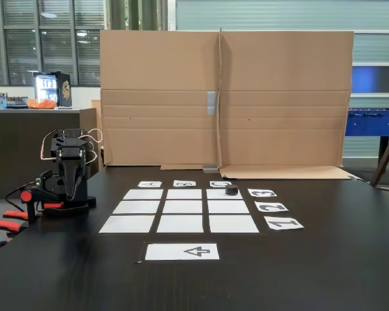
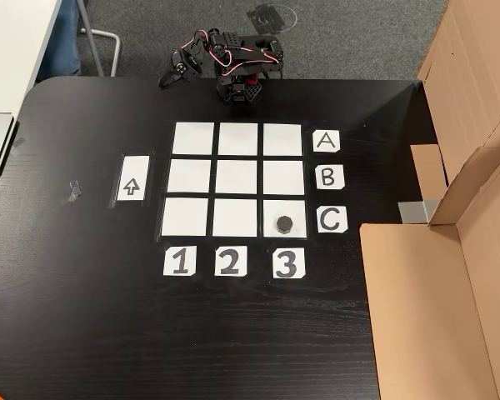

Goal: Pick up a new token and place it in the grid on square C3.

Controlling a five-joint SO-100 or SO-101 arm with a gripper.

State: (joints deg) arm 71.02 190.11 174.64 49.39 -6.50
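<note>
The black puck-like token rests on square C3, the corner cell of the white three-by-three grid where the C and 3 labels meet. The other cells are bare. The arm sits folded at the table edge beyond row A, well away from the token. Its gripper hangs off the grid with the jaws together and nothing in them.
A tall cardboard wall stands along the table side past the letter labels. The white arrow sheet lies beside column 1. Red clamps hold the arm's base at the edge.
</note>
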